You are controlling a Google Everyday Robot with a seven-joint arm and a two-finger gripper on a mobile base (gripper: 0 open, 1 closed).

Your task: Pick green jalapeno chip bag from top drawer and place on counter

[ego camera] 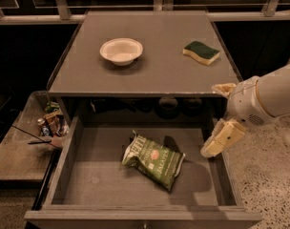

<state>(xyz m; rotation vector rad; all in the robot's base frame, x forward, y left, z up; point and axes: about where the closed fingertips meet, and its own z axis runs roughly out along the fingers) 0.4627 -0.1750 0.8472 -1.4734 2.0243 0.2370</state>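
Dim; hand (211,119) at top drawer's (97,175) right casts shadow.

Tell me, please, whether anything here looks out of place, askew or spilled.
Nothing looks spilled or damaged. The green jalapeno chip bag lies diagonally in the open top drawer, not square to its walls. On the low side tray, small items sit jumbled. The end effector hangs over the drawer's right wall.

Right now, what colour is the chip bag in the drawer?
Olive-green bag, white end, clearest in camera view; gripper hovers by the right drawer wall.
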